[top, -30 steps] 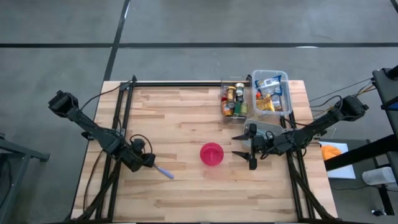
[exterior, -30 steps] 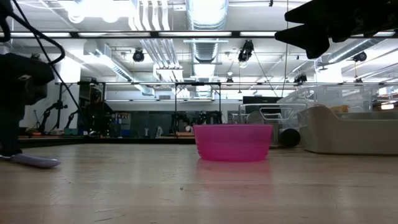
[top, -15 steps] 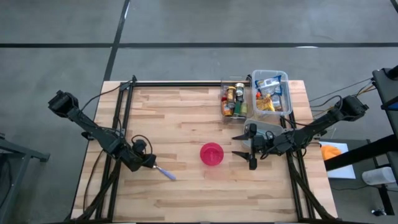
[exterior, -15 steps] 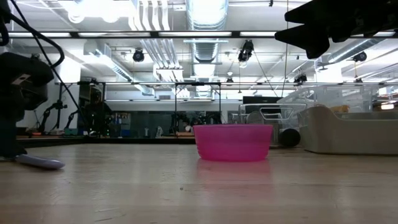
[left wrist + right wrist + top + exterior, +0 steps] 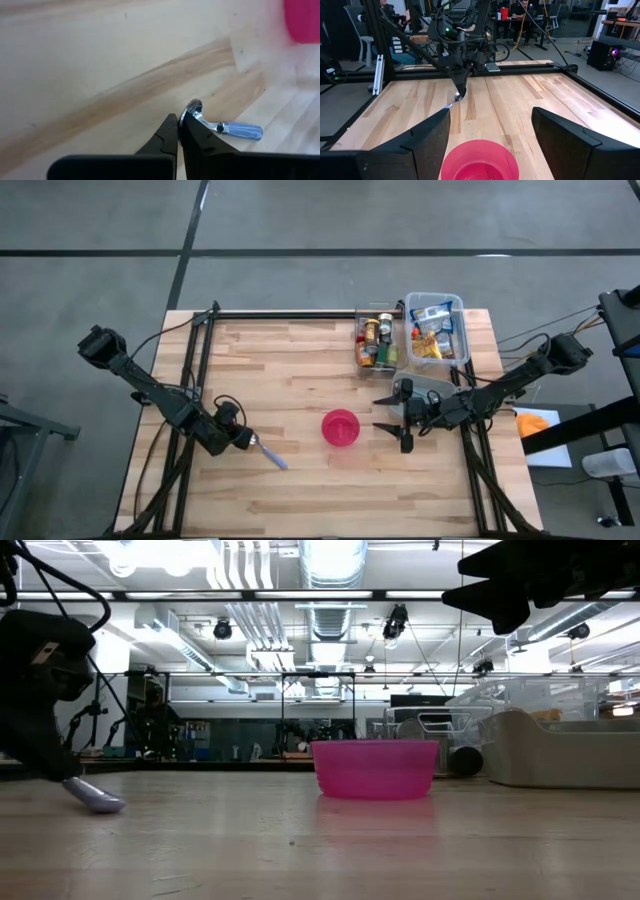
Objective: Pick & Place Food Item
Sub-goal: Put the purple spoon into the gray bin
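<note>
left wrist view shows left gripper [image 5: 179, 131] pinching spoon [image 5: 227, 127].

Table [image 5: 300, 370] pale matt wood; bowl [image 5: 340, 427] smooth pink plastic; spoon [image 5: 222, 127] shiny metal, blue handle.

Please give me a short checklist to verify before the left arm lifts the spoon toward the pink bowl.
1. Left gripper shut on the spoon at its metal end: ok.
2. Spoon's blue handle tip rests on the table: ok.
3. Firmness of the grip: cannot tell.
4. Pink bowl upright, apparently empty: ok.
5. Table between spoon and bowl bare: ok.
6. Right gripper open, waiting right beside the bowl; may crowd the approach: not ok.
</note>
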{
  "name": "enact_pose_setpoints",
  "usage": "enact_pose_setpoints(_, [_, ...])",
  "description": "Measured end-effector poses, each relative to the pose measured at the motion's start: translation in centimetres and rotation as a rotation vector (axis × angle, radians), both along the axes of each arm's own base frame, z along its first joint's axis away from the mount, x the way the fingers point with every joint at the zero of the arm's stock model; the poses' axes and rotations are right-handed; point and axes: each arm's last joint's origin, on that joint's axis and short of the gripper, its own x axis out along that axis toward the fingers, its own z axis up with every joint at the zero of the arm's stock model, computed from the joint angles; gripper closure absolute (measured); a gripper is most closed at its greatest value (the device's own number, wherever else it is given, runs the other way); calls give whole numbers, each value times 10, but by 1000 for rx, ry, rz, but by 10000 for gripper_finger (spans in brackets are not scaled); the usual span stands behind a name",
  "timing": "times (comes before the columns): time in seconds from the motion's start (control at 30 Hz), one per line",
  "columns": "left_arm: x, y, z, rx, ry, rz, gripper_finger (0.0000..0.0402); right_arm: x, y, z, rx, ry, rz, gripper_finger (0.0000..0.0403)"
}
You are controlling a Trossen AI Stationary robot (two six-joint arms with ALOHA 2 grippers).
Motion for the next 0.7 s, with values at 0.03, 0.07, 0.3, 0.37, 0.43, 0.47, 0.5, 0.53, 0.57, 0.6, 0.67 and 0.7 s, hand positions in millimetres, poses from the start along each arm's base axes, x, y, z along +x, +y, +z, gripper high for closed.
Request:
enact_pose_setpoints(0.03, [0,0,0,8,-5,3,399,0,0,0,0,0,0,127])
enact_pose_setpoints(0.07, [0,0,0,17,-12,8,399,0,0,0,0,0,0,127])
enact_pose_setpoints(0.3, [6,1,5,145,-128,-20,401,0,0,0,0,0,0,127])
enact_pose_setpoints(0.37, [8,1,7,201,-162,-26,401,0,0,0,0,0,0,127])
enact_pose_setpoints(0.43, [11,0,11,259,-201,-32,401,0,0,0,0,0,0,127])
enact_pose_setpoints(0.47, [13,0,14,287,-223,-37,401,0,0,0,0,0,0,127])
enact_pose_setpoints(0.5, [15,-1,16,315,-245,-42,401,0,0,0,0,0,0,127])
enact_pose_setpoints(0.53, [17,-2,19,341,-267,-48,401,0,0,0,0,0,0,127])
enact_pose_setpoints(0.57, [19,-3,23,368,-291,-52,401,0,0,0,0,0,0,127])
enact_pose_setpoints(0.6, [21,-3,26,396,-314,-57,401,0,0,0,0,0,0,127])
enact_pose_setpoints(0.67, [26,-4,32,444,-364,-64,401,0,0,0,0,0,0,127])
enact_pose_setpoints(0.7, [29,-4,35,466,-391,-64,401,0,0,0,0,0,0,127])
